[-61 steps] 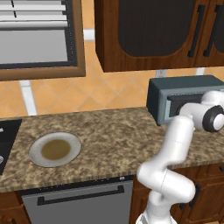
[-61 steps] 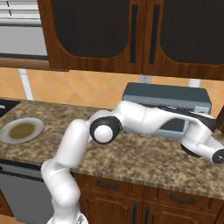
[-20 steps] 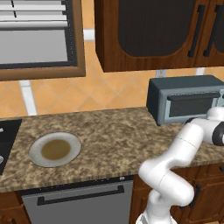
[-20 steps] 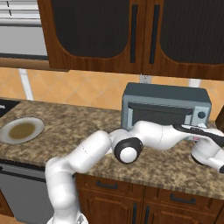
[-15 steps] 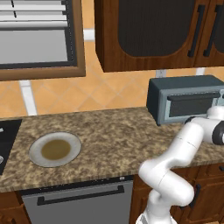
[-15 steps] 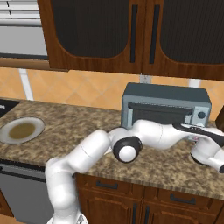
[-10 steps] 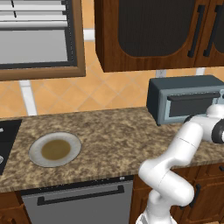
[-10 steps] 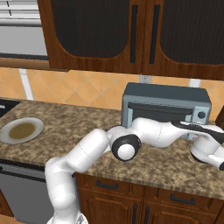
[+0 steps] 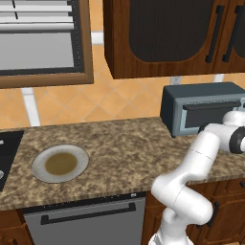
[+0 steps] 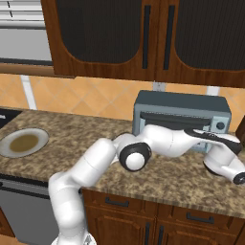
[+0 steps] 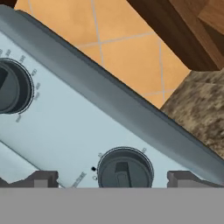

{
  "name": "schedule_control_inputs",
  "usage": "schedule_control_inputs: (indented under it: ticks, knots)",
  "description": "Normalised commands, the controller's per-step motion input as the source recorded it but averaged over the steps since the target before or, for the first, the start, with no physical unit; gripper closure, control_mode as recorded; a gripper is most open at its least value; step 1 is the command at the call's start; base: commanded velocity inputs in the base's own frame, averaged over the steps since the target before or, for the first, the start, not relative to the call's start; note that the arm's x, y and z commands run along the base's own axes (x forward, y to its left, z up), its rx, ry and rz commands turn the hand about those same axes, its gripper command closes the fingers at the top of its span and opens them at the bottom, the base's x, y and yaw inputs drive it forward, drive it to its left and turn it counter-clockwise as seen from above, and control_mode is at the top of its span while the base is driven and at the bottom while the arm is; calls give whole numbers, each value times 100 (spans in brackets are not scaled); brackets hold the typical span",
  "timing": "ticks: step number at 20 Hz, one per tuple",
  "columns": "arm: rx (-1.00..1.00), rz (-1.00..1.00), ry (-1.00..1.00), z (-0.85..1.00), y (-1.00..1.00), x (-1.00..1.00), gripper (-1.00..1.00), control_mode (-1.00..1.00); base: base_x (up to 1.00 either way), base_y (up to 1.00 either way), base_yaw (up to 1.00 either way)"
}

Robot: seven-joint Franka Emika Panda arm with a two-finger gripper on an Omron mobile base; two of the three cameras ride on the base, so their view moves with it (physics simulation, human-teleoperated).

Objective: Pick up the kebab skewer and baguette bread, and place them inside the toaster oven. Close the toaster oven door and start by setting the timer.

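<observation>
The toaster oven (image 10: 179, 117) stands at the back right of the counter, and the toaster oven door (image 9: 210, 114) is shut against its front. My arm (image 10: 162, 141) reaches across the door to the oven's right end. In the hand view my gripper (image 11: 113, 179) is open in front of the pale control panel (image 11: 65, 131). Its two fingertips (image 11: 43, 179) stand on either side of a dark round knob (image 11: 124, 169) without touching it. A second knob (image 11: 11, 87) sits further along the panel. The kebab skewer and the baguette bread are out of view.
A round plate (image 9: 60, 163) with a brown centre lies on the granite counter (image 9: 124, 143) at the left. Dark wooden cabinets (image 10: 143, 38) hang above the oven. A stove edge (image 9: 5, 153) is at the far left, and a dishwasher front (image 9: 86, 220) sits below the counter.
My hand has moved from in front of the oven door to the right end, close to the control panel. The jaws have spread a little wider.
</observation>
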Motion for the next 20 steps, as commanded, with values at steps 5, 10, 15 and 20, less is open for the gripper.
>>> schedule_control_inputs:
  ticks: [5,10,15,20]
  knots:
    - [-3,-2,0,-8,0,29,-100,-100,0,0,0]
    - [0,0,0,-7,-5,25,-100,-100,0,0,0]
    - [0,0,0,0,0,42,100,-100,0,0,0]
    - [0,0,0,0,3,58,100,-100,0,0,0]
